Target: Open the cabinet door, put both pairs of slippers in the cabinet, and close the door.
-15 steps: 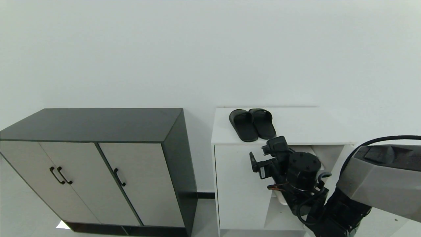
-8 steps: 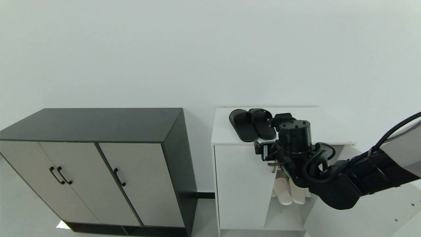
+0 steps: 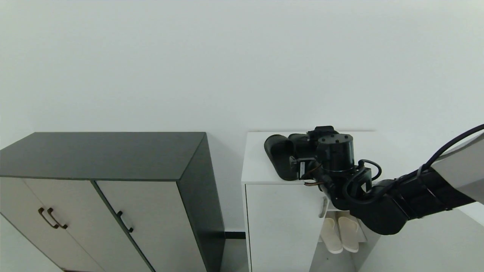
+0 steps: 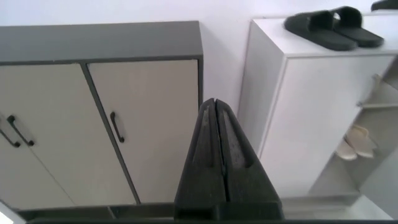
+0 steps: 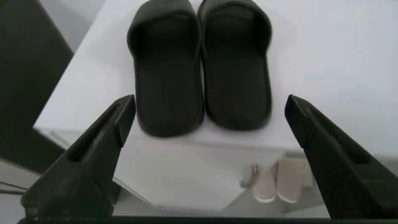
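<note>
Pair of black slippers (image 3: pixel 280 156) side by side, soles down, on the top panel of the white cabinet (image 3: pixel 280 223), heels at its front edge, open to a reach from above. Moulded one-piece slides: matte, ribbed footbeds, broad closed straps. Probably soft and slightly compressible. Right gripper (image 5: pixel 209 102) just in front of and above the pair, jaws spread wide and holding nothing, apparently set to straddle both slippers in one grasp. Pair of white slippers (image 3: pixel 339 236) already inside the cabinet, on a low shelf in its open right-hand compartment; thin, flat, pale. Cabinet panels smooth, white, square-edged. Left gripper (image 4: pixel 216 109) back from the cabinet's front, toward its left, jaws pressed together and empty, presumably parked out of the way. Dark cabinet (image 3: pixel 113 151) just left of the white cabinet: pale doors closed, black bar handles.
</note>
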Controlling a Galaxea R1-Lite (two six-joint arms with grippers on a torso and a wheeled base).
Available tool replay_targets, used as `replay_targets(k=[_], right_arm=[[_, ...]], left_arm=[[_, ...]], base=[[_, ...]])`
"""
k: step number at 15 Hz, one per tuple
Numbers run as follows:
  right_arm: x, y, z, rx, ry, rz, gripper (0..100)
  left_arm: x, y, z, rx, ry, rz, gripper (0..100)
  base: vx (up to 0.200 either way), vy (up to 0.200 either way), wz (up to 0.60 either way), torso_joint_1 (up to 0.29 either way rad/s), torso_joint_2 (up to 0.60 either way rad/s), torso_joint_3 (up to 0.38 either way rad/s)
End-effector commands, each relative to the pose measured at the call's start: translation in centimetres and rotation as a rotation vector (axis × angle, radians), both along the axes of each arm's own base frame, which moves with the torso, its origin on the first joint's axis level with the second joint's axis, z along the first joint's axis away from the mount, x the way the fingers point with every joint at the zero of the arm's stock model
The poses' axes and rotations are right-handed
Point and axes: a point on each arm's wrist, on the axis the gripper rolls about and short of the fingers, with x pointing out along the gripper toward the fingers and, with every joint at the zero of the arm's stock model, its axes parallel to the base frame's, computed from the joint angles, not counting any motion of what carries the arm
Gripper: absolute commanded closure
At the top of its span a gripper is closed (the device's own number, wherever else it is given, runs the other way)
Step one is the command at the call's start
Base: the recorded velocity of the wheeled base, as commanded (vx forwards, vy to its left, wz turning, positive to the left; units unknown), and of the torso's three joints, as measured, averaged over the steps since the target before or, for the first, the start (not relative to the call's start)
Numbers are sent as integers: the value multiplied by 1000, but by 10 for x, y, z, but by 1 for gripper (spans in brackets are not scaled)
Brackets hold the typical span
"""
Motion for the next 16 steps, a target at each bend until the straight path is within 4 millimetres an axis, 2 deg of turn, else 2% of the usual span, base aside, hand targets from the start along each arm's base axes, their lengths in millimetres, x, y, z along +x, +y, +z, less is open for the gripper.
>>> replay_targets(k=[1, 5, 9, 11, 16], right_arm=[[5, 2, -14, -21, 28, -2, 0], [13, 8, -43, -62, 82, -4, 0], [28, 19, -56, -51, 67, -6, 0], [44, 25, -62, -27, 36, -16, 0], [63, 19, -66, -16, 16, -51, 0]], left_arm=[[0, 0, 0, 1, 0, 0, 100], [0, 0, 0, 2, 0, 0, 100], [0, 0, 0, -1, 0, 1, 100], [0, 0, 0, -2, -2, 3, 100], [0, 0, 0, -4, -2, 4, 100]], base=[[200, 0, 0, -2, 2, 2], [200, 0, 0, 0, 2, 0], [0, 0, 0, 0, 0, 0], [0, 0, 0, 0, 0, 0], [0, 0, 0, 0, 0, 0]])
